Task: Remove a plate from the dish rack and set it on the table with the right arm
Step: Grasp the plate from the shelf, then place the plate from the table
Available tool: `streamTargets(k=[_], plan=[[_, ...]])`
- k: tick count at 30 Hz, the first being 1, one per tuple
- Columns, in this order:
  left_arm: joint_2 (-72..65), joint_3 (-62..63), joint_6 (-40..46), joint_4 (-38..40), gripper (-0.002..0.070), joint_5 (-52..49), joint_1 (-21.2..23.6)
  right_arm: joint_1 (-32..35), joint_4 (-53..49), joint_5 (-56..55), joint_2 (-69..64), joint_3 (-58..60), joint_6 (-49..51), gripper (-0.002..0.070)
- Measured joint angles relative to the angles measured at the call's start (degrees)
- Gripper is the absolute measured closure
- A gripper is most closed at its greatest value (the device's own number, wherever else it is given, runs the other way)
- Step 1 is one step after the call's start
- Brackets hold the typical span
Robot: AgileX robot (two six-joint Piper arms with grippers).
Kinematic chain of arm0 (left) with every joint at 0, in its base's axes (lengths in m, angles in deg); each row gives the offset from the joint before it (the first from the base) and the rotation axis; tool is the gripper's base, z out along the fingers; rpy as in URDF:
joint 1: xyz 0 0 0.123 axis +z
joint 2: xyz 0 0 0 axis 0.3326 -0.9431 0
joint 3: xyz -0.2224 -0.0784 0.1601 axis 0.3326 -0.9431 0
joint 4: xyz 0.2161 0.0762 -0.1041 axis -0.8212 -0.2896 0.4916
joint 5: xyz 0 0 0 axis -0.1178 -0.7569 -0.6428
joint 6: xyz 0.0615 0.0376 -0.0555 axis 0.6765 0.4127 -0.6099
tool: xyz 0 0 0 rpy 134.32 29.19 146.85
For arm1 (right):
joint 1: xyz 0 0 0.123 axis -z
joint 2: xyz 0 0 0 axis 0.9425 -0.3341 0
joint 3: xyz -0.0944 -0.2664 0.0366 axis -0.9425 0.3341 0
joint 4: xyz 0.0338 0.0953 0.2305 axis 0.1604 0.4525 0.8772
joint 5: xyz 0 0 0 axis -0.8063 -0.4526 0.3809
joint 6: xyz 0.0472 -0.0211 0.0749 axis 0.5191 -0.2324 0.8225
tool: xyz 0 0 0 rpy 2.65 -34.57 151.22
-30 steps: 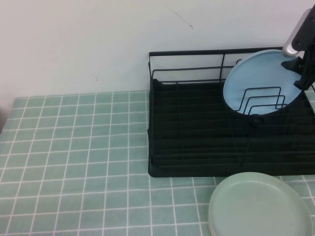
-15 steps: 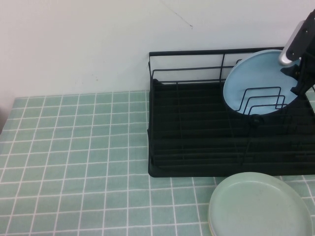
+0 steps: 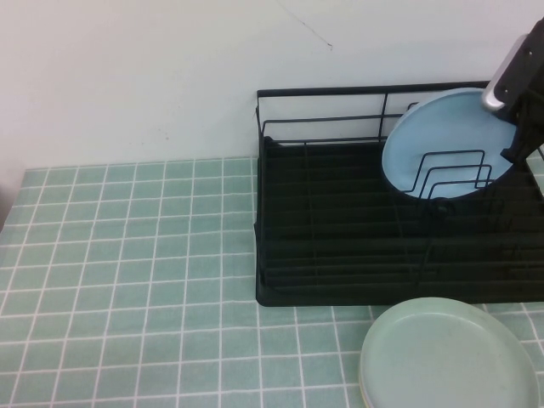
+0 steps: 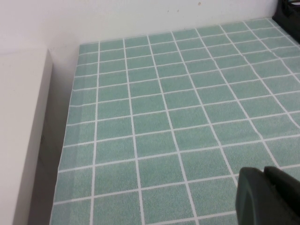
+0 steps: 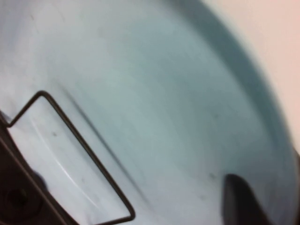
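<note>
The plate (image 3: 446, 140) stood on edge among the rack (image 3: 340, 229) dividers, looking light, stiff and slick, best pinched at its rim. The right hand (image 3: 520, 127) sat at that rim; its grip I cannot tell. The left hand (image 4: 267, 197) hovered over the tabletop (image 4: 164, 117) well away from the rack, grip likewise unclear.

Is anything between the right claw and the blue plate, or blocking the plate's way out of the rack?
Nothing separates them: the right claw is at the plate's right rim. The plate stands behind the dish rack's upright wire dividers, so it probably must lift clear. A pale green plate occupies the table in front. The left claw hovers over bare tiles.
</note>
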Motion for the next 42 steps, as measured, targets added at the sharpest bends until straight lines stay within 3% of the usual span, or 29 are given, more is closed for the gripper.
streamTargets(k=[2,4,14,18,24,30,34,42], plan=[[0.0,0.0,0.0,0.0,0.0678,0.0,0.0,0.0,0.0,0.0,0.0,0.0,-0.39,0.0592],[0.0,0.0,0.0,0.0,0.0678,0.0,0.0,0.0,0.0,0.0,0.4,0.0,-0.51,0.0634],[0.0,0.0,0.0,0.0,0.0678,0.0,0.0,0.0,0.0,3.05,9.54,0.0,-0.2,0.0646],[0.0,0.0,0.0,0.0,0.0678,0.0,0.0,0.0,-2.29,6.33,14.97,0.0,4.74,0.0647],[0.0,0.0,0.0,0.0,0.0678,0.0,0.0,0.0,-13.67,15.22,25.0,0.0,27.61,0.0649],[0.0,0.0,0.0,0.0,0.0678,0.0,0.0,0.0,-28.18,36.31,32.52,0.0,63.86,0.065],[0.0,0.0,0.0,0.0,0.0678,0.0,0.0,0.0,-31.96,45.08,35.83,4.57,73.18,0.065],[0.0,0.0,0.0,0.0,0.0678,0.0,0.0,0.0,-28.32,44.78,44.51,26.92,79.73,0.0652]])
